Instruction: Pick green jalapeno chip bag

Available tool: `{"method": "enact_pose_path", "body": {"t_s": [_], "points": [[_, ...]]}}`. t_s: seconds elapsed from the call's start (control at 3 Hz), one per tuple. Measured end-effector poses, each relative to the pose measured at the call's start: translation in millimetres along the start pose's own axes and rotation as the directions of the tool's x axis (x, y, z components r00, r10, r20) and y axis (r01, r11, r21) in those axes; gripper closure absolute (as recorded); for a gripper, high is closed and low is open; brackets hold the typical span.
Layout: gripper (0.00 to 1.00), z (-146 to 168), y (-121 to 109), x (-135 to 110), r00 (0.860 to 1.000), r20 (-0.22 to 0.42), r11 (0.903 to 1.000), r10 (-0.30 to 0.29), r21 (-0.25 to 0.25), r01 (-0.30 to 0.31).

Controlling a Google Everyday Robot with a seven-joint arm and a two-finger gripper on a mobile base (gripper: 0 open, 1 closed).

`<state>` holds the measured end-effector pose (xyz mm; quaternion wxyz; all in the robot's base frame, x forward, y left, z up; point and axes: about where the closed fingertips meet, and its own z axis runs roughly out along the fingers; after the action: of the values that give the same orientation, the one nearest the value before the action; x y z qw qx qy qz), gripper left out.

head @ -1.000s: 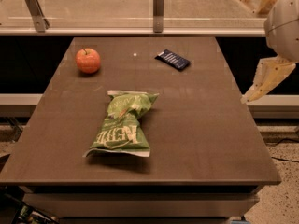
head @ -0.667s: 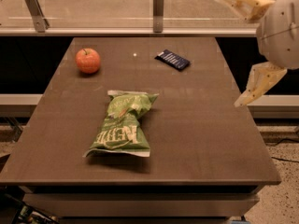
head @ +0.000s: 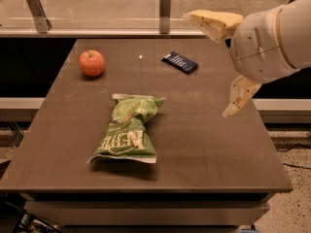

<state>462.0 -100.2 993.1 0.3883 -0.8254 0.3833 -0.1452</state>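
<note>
The crinkly green foil chip bag (head: 127,130) with white lettering lies flat near the middle of the dark brown table (head: 218,159), well apart from the round red apple (head: 92,62) and the small flat dark blue packet (head: 180,62). The cream two-finger gripper (head: 206,64) hangs at the right, its fingers spread wide and holding nothing. Since a second ago it has come inward over the table's right side, toward the bag. I judge the approach has begun and the grasp has not.
</note>
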Motion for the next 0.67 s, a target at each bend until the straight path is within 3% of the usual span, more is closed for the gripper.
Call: {"method": "enact_pose_path", "body": {"t_s": [0.33,0.67], "points": [[0.0,18,-2,-7,0.995,0.037,0.9953,-0.097,-0.004,0.097],[0.0,37,-5,-9,0.981,0.079,0.984,-0.178,0.004,0.178]]}}
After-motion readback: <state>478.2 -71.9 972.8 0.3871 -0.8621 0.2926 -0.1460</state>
